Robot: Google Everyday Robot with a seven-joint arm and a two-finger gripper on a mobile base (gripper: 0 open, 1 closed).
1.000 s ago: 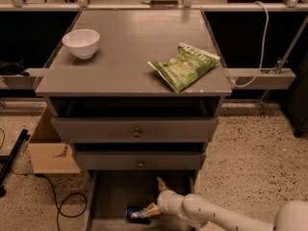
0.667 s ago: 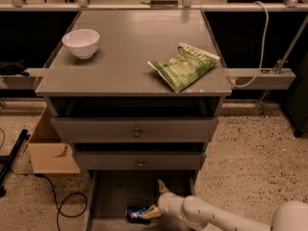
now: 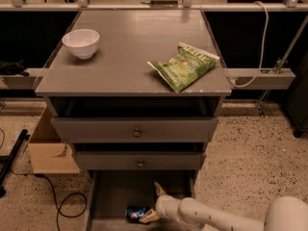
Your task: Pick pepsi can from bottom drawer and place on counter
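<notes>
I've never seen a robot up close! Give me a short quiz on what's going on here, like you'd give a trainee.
1. True or false: the pepsi can sits on the counter.
2. What lies on the counter with the white bowl? A. green chip bag B. red mug C. banana
3. Fill in: the claw reaches into the ____ drawer, beside the can.

Key: 1. False, it lies in the bottom drawer. 2. A. 3. bottom.

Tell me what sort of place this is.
Probably a robotics test lab: lone grey cabinet on speckled floor, loose cable, cardboard box. The gripper is low in the bottom drawer, open beside the pepsi can.
</notes>
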